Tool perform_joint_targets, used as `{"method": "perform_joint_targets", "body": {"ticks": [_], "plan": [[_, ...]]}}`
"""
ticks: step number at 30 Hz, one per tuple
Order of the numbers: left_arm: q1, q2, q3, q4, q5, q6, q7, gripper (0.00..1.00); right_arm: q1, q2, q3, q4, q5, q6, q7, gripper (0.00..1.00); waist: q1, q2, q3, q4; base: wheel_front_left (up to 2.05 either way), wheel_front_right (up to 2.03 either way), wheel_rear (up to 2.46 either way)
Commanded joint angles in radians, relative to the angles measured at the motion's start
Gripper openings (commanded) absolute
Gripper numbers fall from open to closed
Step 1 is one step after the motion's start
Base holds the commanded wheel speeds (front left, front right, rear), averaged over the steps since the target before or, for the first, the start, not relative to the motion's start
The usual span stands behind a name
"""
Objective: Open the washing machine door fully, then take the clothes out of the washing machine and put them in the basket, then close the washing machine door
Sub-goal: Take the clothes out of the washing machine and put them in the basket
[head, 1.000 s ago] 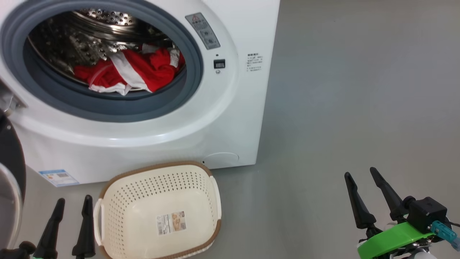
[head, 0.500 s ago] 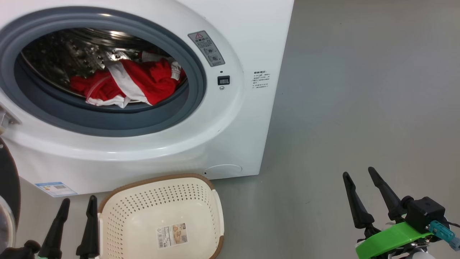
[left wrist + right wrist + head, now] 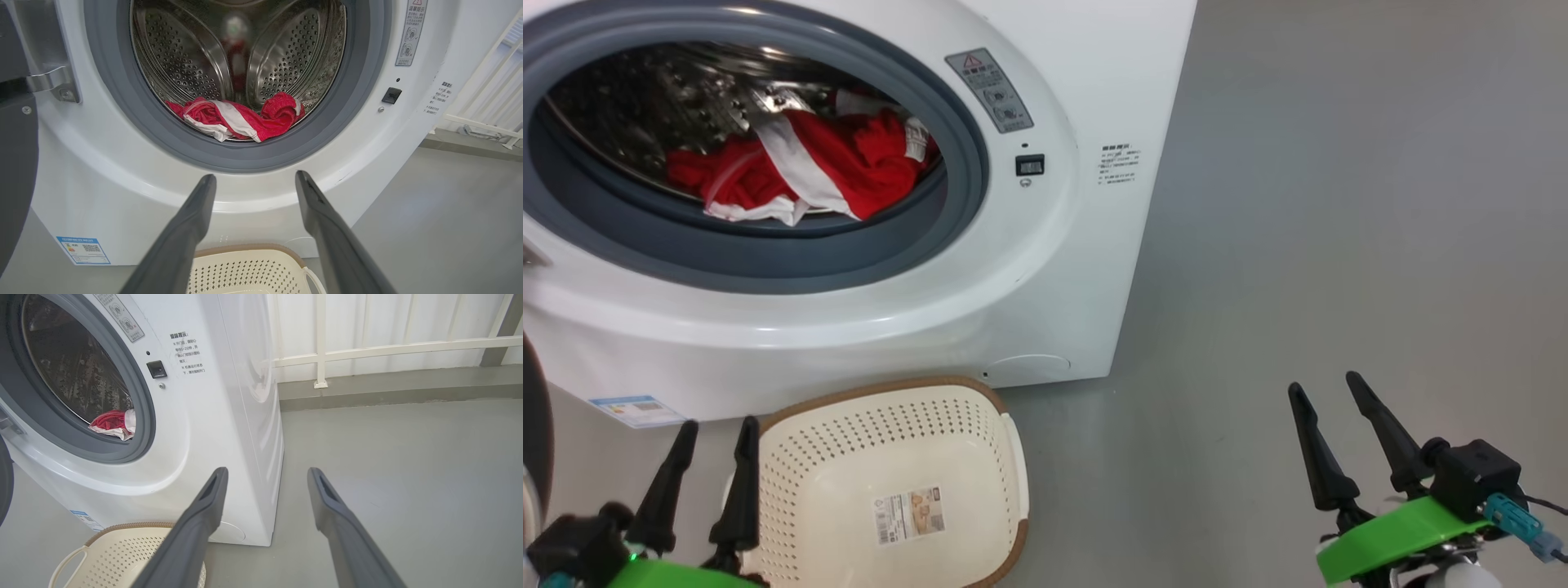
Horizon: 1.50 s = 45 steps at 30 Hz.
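The clothes [image 3: 849, 163] lie in the drum [image 3: 282, 53] of the washing machine [image 3: 1045, 269]; the basket [image 3: 882, 425] stands on the floor [image 3: 1298, 204] just before its front. Left tool [image 3: 719, 423] and right tool [image 3: 1325, 382] hover nearby, fingers apart, empty.

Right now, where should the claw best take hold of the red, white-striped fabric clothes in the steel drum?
Likely the raised red fold at the right end of the red, white-striped clothes, entering from the front: it stands highest, near the grey rubber ring.
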Motion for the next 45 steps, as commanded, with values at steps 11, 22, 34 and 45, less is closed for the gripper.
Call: {"method": "perform_joint_targets", "body": {"ticks": [11,22,34,45], "plan": [[-0.328,0.102,-0.105,0.176,-0.026,-0.002,-0.004,1.0,-0.071,0.035,0.038,-0.035,-0.028,0.002,-0.012,1.0,0.0,0.0,0.105,-0.035,0.0,0.0,0.0],[-0.691,0.151,-0.235,0.445,-0.068,-0.002,0.097,1.0,-0.127,0.077,0.058,-0.05,-0.039,0.002,-0.012,1.0,0.0,0.0,0.218,-0.104,0.0,0.0,0.0],[-0.981,0.166,-0.371,0.658,-0.108,-0.002,0.154,1.0,-0.172,0.088,0.074,-0.073,-0.011,0.002,-0.012,1.0,0.0,0.0,0.318,-0.152,0.0,0.0,0.0],[-1.107,0.211,-0.476,0.802,-0.155,-0.002,0.168,1.0,-0.201,0.089,0.108,-0.088,0.022,0.002,-0.012,1.0,0.0,0.0,0.376,-0.197,0.0,0.0,0.0]]}}
